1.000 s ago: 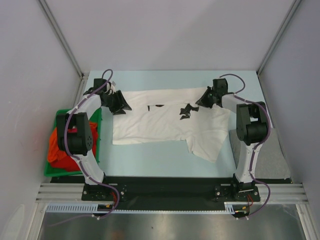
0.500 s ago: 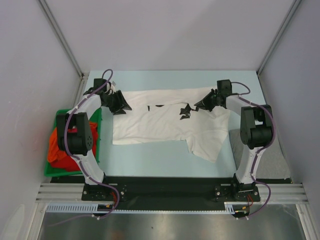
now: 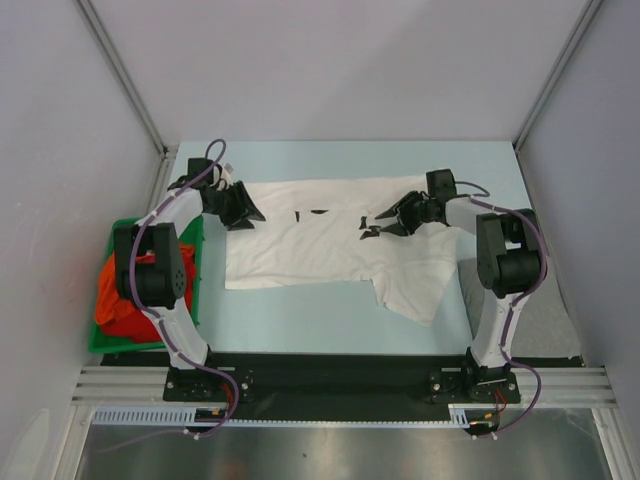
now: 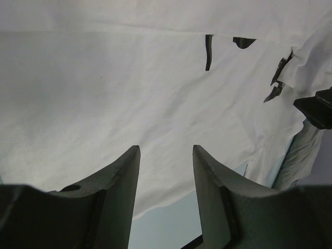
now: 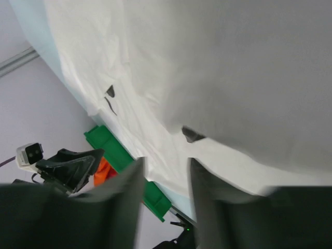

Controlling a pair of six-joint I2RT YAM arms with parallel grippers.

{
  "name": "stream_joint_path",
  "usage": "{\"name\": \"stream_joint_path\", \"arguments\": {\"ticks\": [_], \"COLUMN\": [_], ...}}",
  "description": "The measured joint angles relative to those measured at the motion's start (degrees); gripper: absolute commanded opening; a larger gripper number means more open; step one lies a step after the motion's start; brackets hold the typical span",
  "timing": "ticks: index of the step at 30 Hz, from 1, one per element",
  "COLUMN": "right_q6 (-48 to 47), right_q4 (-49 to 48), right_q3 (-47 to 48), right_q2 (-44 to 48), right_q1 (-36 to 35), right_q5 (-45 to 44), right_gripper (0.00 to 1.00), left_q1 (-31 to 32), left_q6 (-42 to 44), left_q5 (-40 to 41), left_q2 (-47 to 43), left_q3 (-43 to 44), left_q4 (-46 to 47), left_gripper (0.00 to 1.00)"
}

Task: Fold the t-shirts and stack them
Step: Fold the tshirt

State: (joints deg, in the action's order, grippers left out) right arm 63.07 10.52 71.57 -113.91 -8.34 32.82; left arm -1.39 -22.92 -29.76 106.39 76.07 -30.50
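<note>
A white t-shirt (image 3: 320, 250) with small black print marks lies spread flat on the light blue table, one sleeve pointing toward the near right. My left gripper (image 3: 250, 214) hovers over the shirt's far left corner, open with nothing between its fingers (image 4: 124, 176). My right gripper (image 3: 388, 222) sits over the shirt's far right part, by the black marks, open and empty, its fingers (image 5: 205, 192) blurred. The left wrist view is filled with white cloth (image 4: 129, 93), as is the right wrist view (image 5: 233, 62). A grey t-shirt (image 3: 535, 310) lies folded at the near right. Orange (image 3: 112, 285) and dark red (image 3: 125, 322) t-shirts are bunched in the bin.
A green plastic bin (image 3: 110, 346) stands off the table's left edge, also seen in the right wrist view (image 5: 111, 145). Pale walls with metal frame posts (image 3: 120, 75) close in the sides and back. A black rail (image 3: 330, 370) runs along the near edge.
My right gripper has gone from shut to open and has swung left and a little nearer over the shirt. The left arm has not moved, but the white shirt's cloth has shifted near my right gripper.
</note>
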Motion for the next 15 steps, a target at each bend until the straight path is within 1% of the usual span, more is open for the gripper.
{"name": "stream_joint_path", "arguments": {"ticks": [1, 3, 4, 6, 8, 9, 11, 12, 15], "right_q6": [-1.7, -8.0, -11.7, -18.3, -23.1, -25.0, -28.3, -29.4, -33.2], "right_q4": [1.7, 7.0, 10.2, 15.0, 17.2, 18.0, 19.1, 19.1, 19.3], "right_q3": [0.0, 1.2, 2.8, 5.4, 5.8, 5.5, 5.2, 5.3, 5.8], "right_q2": [0.4, 1.4, 1.7, 2.6, 4.5, 5.8, 7.5, 7.8, 6.8], "right_q1": [0.4, 1.7, 2.5, 4.3, 6.2, 7.5, 10.2, 11.2, 14.1], "right_q5": [0.1, 0.1, -0.3, -1.6, -3.0, -3.6, -4.4, -5.0, -7.2], "right_gripper": [0.64, 0.72, 0.72, 0.69, 0.66, 0.63, 0.62, 0.57, 0.56], "left_q1": [0.0, 0.0, 0.0, 0.0, 0.0, 0.0, 0.0, 0.0, 0.3], "left_q6": [0.0, 0.0, 0.0, -0.2, -0.5, -0.7, -1.2, -1.4, -2.2], "left_q5": [-0.4, -0.7, -0.8, -0.8, -0.9, -0.9, -1.0, -1.1, -1.2], "left_q2": [0.2, 0.6, 0.7, 0.9, 1.0, 1.0, 1.0, 1.1, 1.7], "left_q3": [0.0, 0.0, -0.2, -0.4, -0.5, -0.5, -0.5, -0.5, -0.4], "left_q4": [0.0, 0.0, 0.2, 0.4, 0.7, 0.9, 1.5, 1.8, 2.4], "left_gripper": [0.51, 0.51, 0.51, 0.51, 0.51, 0.51, 0.51, 0.51, 0.50]}}
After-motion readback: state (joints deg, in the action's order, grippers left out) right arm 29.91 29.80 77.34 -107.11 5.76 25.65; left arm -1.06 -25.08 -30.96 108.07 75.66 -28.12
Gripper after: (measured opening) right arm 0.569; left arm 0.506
